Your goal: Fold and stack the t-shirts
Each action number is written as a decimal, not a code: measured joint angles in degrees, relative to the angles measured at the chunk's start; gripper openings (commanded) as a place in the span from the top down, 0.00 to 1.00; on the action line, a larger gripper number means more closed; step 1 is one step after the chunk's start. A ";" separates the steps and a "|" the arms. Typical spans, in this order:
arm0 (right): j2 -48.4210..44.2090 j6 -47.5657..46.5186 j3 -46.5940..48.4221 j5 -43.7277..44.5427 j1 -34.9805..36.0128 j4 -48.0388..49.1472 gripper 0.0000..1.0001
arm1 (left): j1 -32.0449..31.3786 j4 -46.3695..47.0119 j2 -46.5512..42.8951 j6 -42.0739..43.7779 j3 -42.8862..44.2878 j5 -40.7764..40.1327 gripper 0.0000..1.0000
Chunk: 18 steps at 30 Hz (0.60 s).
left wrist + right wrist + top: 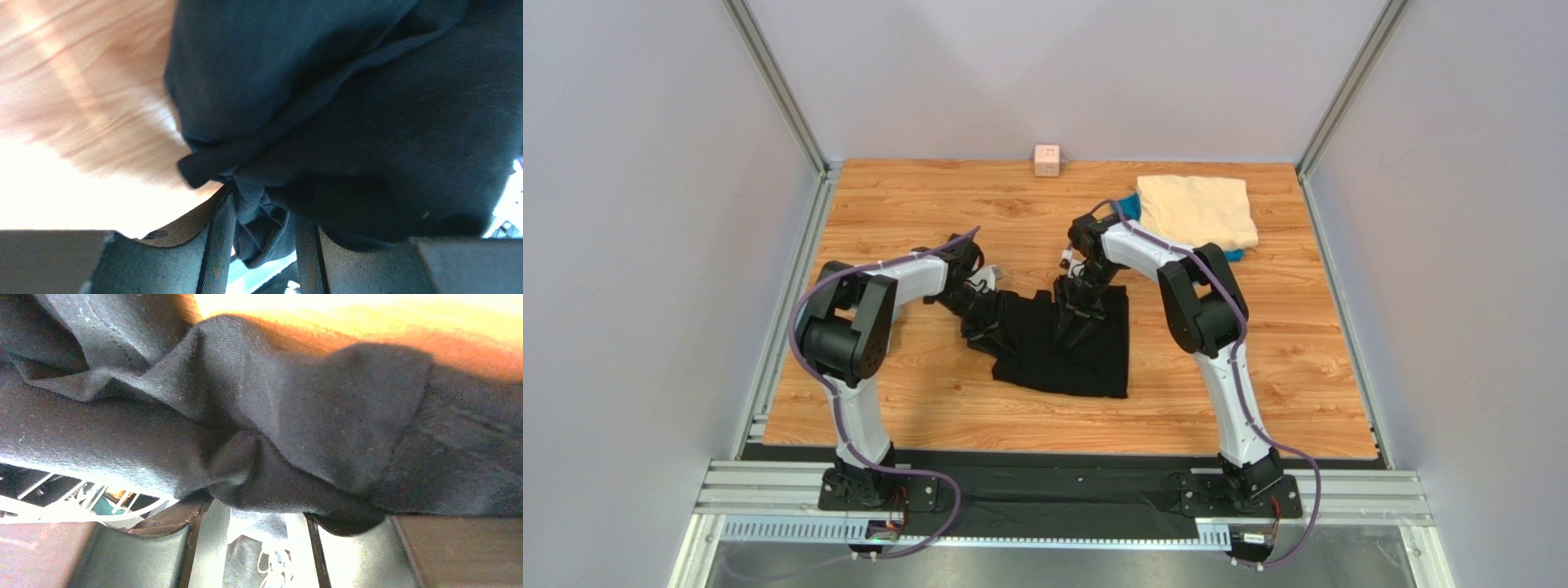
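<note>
The black t-shirt (1075, 353) lies partly folded on the wooden table between the two arms. My left gripper (987, 321) is at the shirt's left edge. In the left wrist view a bunch of the black t-shirt (344, 110) is pinched in the left gripper (264, 205). My right gripper (1071, 316) is over the shirt's upper middle. Its wrist view shows folds of the black t-shirt (344, 416) gathered at the tips of the right gripper (255, 505). A folded cream t-shirt (1195, 211) rests on the blue t-shirt (1233, 255) at the back right.
A small pink cube (1047, 159) stands at the table's far edge by the back wall. Aluminium frame posts (787, 98) and grey walls close in the left, right and back sides. Bare wood (891, 404) shows left and in front of the black shirt.
</note>
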 measured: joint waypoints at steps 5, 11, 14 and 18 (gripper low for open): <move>-0.02 0.04 -0.76 -0.76 -0.11 0.13 0.58 | -1.57 2.58 1.27 -0.81 1.46 1.09 0.55; -0.46 0.09 -2.51 -1.99 -0.31 0.44 0.58 | -2.67 4.83 1.27 -1.01 1.75 0.90 0.53; -0.79 0.07 -3.10 -1.92 -0.28 0.57 0.58 | -2.64 6.32 0.04 -0.96 0.31 0.72 0.53; -0.96 0.04 -3.37 -1.86 -0.28 0.66 0.59 | -2.49 7.61 -1.68 -0.92 -1.68 0.11 0.65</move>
